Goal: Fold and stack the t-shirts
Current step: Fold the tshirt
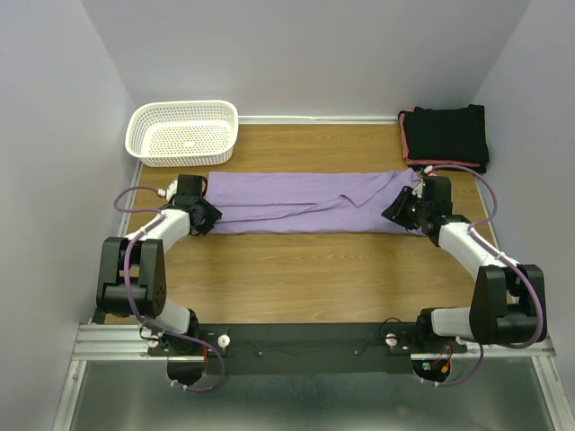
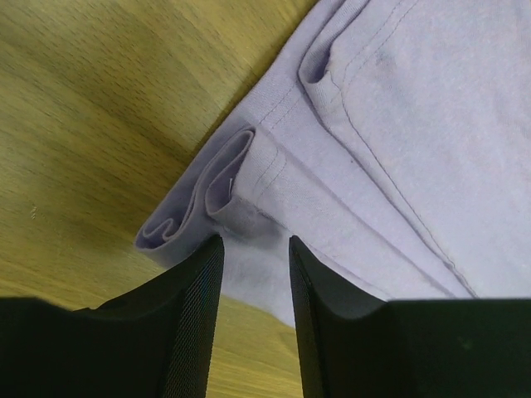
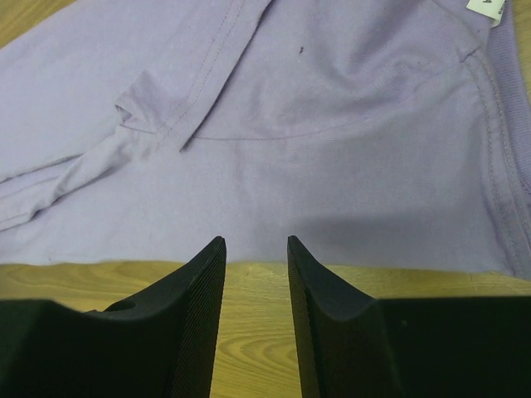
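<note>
The lavender t-shirt [image 1: 310, 202] lies folded into a long band across the middle of the wooden table. My left gripper [image 1: 206, 216] is open at the band's left end; in the left wrist view its fingertips stand over the folded hem corner [image 2: 207, 195], with nothing between them. My right gripper [image 1: 402, 214] is open at the band's right end; in the right wrist view its tips stand just past the shirt's near edge [image 3: 332, 224], over the cloth. The folded black shirts [image 1: 446, 136], one with a coral-red edge, are stacked at the back right corner.
A white mesh basket [image 1: 183, 132] stands at the back left corner. White walls close the table on the left, right and back. Bare wood [image 1: 305, 278] stretches between the shirt and the arm bases.
</note>
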`<action>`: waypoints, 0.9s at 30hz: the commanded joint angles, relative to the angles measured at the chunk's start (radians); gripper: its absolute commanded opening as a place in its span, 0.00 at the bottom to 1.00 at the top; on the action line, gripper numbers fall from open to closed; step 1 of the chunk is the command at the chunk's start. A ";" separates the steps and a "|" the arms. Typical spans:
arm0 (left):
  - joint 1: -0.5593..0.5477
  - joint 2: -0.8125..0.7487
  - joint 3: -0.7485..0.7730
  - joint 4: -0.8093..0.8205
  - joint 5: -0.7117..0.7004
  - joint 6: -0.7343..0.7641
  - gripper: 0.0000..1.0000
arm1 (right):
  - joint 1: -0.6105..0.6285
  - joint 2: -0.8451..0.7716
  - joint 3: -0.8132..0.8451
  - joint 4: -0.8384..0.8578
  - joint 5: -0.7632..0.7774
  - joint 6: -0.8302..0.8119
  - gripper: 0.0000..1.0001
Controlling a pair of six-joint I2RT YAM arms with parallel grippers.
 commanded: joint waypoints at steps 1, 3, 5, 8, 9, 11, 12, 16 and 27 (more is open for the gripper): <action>-0.005 0.007 0.038 0.010 -0.032 -0.010 0.45 | 0.008 0.018 -0.010 0.023 -0.020 -0.023 0.44; -0.005 0.006 0.041 0.010 -0.040 -0.010 0.45 | 0.008 0.019 -0.012 0.023 -0.020 -0.023 0.44; -0.005 0.010 0.049 0.010 -0.045 -0.009 0.45 | 0.006 0.026 -0.010 0.025 -0.022 -0.024 0.44; -0.005 0.033 0.059 0.010 -0.040 -0.007 0.44 | 0.008 0.029 -0.007 0.025 -0.026 -0.023 0.44; -0.003 0.040 0.061 0.010 -0.038 -0.007 0.44 | 0.008 0.027 -0.007 0.026 -0.028 -0.023 0.44; -0.003 0.046 0.066 0.010 -0.035 -0.006 0.44 | 0.006 0.024 -0.005 0.025 -0.026 -0.023 0.44; -0.005 0.050 0.066 0.010 -0.034 -0.004 0.44 | 0.006 0.024 -0.005 0.026 -0.025 -0.023 0.44; -0.005 0.055 0.070 0.010 -0.041 -0.001 0.42 | 0.006 0.029 -0.005 0.025 -0.026 -0.026 0.44; -0.003 0.092 0.141 -0.002 -0.049 0.033 0.00 | 0.008 0.030 -0.004 0.023 -0.031 -0.029 0.44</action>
